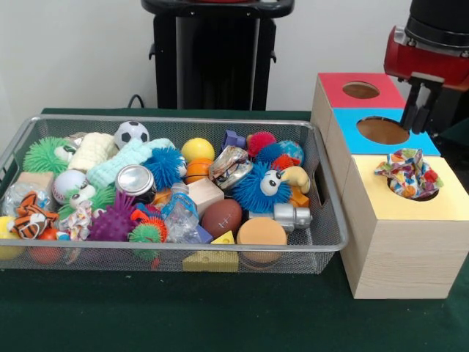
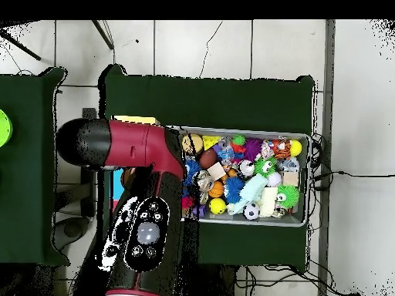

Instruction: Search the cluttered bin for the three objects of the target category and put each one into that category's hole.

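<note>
On the green table sits a wire bin full of toys, and right beside it stands a row of three wooden boxes, each with a round hole on top. At the back is the red box, then the blue box, and the yellow box is at the front. A bunched-up bit of spotty cloth sits in the yellow box's hole, sticking up out of it. Inside the bin you can see a soccer ball, a baseball, a small brown football, a yellow ball, a shiny can, a fuzzy blue toy with big eyes, a purple spiky ball, a green fuzzy ball, a toy tiger and a clear bottle. The gripper hangs above the blue box, over the right side of its hole, not touching anything. I cannot tell how wide its fingers are. From above, the big red and black arm covers the boxes, and only the bin shows next to it
</note>
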`<state>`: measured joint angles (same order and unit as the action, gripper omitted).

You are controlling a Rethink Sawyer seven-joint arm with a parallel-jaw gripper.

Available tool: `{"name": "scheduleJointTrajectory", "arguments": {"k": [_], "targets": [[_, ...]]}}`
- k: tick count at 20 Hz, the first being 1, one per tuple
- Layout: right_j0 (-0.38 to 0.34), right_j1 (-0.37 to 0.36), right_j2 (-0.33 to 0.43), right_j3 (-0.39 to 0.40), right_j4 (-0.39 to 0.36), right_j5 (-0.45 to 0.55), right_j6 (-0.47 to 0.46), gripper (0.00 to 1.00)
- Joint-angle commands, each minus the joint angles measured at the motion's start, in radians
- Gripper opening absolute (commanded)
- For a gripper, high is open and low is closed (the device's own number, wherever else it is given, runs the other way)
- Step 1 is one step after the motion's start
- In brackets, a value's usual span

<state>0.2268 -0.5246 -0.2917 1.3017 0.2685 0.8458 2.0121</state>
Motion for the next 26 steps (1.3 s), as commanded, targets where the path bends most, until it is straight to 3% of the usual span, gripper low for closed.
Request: {"name": "scheduleJointTrajectory", "arguments": {"k": [1, 13, 26], "targets": [[0.022, 0.074, 0.090, 0.057, -0.012, -0.114, 0.165, 0.00], [-0.020, 0.097, 0.121, 0.078, -0.026, -0.197, 0.083, 0.00], [-0.025, 0.103, 0.114, 0.059, -0.035, -0.174, 0.076, 0.00]]}}
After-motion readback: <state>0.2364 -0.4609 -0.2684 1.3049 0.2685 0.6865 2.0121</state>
